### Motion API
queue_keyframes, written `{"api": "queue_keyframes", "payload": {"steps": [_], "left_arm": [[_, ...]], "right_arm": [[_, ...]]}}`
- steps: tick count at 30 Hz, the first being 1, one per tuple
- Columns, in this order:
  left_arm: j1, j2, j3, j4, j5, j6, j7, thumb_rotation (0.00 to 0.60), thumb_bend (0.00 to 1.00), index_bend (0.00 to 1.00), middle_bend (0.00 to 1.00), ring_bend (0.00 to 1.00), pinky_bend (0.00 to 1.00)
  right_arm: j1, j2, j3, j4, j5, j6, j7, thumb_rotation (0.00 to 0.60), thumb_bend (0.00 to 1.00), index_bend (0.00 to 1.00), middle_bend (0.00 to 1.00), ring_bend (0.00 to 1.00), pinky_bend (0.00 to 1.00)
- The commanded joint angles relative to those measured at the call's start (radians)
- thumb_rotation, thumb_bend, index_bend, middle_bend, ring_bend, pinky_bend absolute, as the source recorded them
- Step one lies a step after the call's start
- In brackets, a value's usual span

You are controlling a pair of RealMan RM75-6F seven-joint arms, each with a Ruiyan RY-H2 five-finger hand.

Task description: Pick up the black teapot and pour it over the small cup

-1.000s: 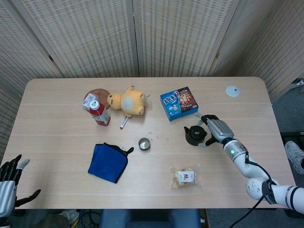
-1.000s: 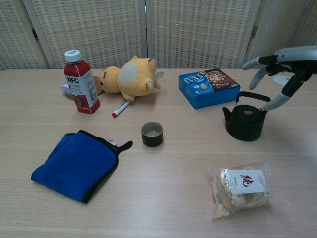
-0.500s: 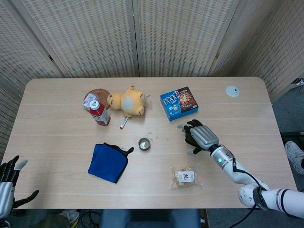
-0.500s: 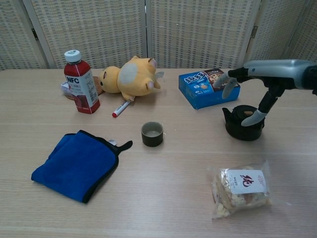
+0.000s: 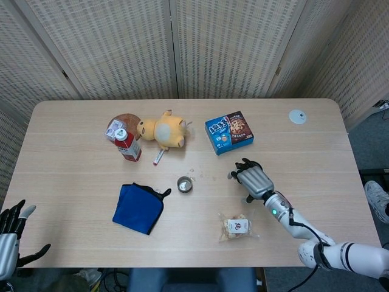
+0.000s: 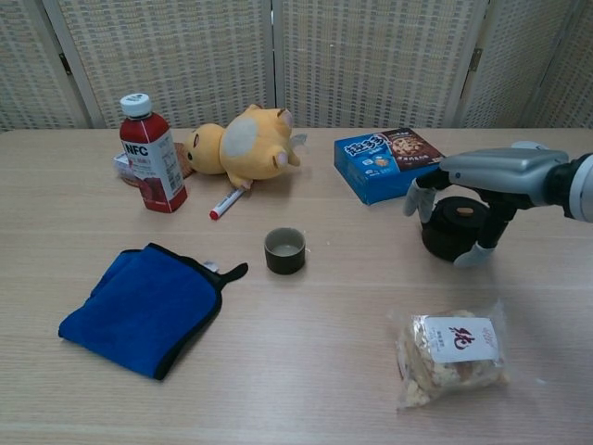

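The black teapot (image 6: 448, 229) stands on the table at the right, in front of the blue cookie box. My right hand (image 6: 491, 172) hovers flat over it, with one finger hanging down on its left side and another on its right. From the head view this hand (image 5: 250, 180) covers the teapot almost fully. The small dark cup (image 6: 284, 250) (image 5: 184, 184) sits empty-looking near the table's middle, well left of the teapot. My left hand (image 5: 12, 235) stays off the table's front left corner, fingers spread, holding nothing.
A blue cookie box (image 6: 389, 163) lies just behind the teapot and a clear snack packet (image 6: 452, 351) in front of it. Further left are a blue cloth (image 6: 139, 306), a red juice bottle (image 6: 148, 167), a yellow plush toy (image 6: 243, 144) and a red marker (image 6: 227, 202).
My right hand has swung from the teapot's right to directly above it and come lower, its fingers now straddling the pot. The teapot has not moved.
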Motion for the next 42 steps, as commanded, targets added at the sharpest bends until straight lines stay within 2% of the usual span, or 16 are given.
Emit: {"api": "queue_keyframes", "payload": {"steps": [1, 5, 17, 26, 32, 39, 42], "left_arm": [[0.001, 0.001, -0.001, -0.001, -0.001, 0.002, 0.000, 0.600, 0.00, 0.12, 0.00, 0.00, 0.00], [0.002, 0.002, -0.001, -0.002, -0.002, 0.002, 0.001, 0.600, 0.00, 0.12, 0.00, 0.00, 0.00], [-0.002, -0.003, -0.002, 0.000, -0.002, -0.006, 0.000, 0.600, 0.00, 0.12, 0.00, 0.00, 0.00], [-0.005, -0.005, -0.002, -0.009, 0.002, -0.006, 0.012, 0.600, 0.00, 0.12, 0.00, 0.00, 0.00], [-0.007, -0.005, -0.002, -0.017, 0.009, -0.006, 0.022, 0.600, 0.00, 0.12, 0.00, 0.00, 0.00], [-0.004, -0.002, 0.000, -0.019, 0.006, -0.005, 0.020, 0.600, 0.00, 0.12, 0.00, 0.00, 0.00], [-0.006, -0.005, 0.000, -0.016, 0.007, -0.009, 0.018, 0.600, 0.00, 0.12, 0.00, 0.00, 0.00]], "right_arm": [[0.005, -0.025, 0.012, 0.034, -0.005, -0.002, 0.021, 0.600, 0.00, 0.30, 0.33, 0.13, 0.02], [0.012, -0.035, 0.013, 0.054, -0.015, -0.015, 0.031, 0.600, 0.00, 0.30, 0.34, 0.13, 0.02], [-0.032, 0.001, -0.039, 0.025, -0.044, 0.008, 0.020, 0.600, 0.00, 0.33, 0.43, 0.25, 0.02], [-0.083, 0.044, -0.072, 0.012, -0.098, 0.055, 0.045, 0.600, 0.00, 0.34, 0.43, 0.26, 0.02], [-0.108, 0.058, -0.059, 0.001, -0.139, 0.110, 0.074, 0.600, 0.00, 0.34, 0.36, 0.22, 0.02], [-0.144, 0.105, -0.062, -0.035, -0.145, 0.155, 0.059, 0.600, 0.00, 0.34, 0.33, 0.22, 0.02], [-0.160, 0.116, -0.067, -0.042, -0.139, 0.164, 0.053, 0.600, 0.00, 0.34, 0.33, 0.22, 0.10]]}}
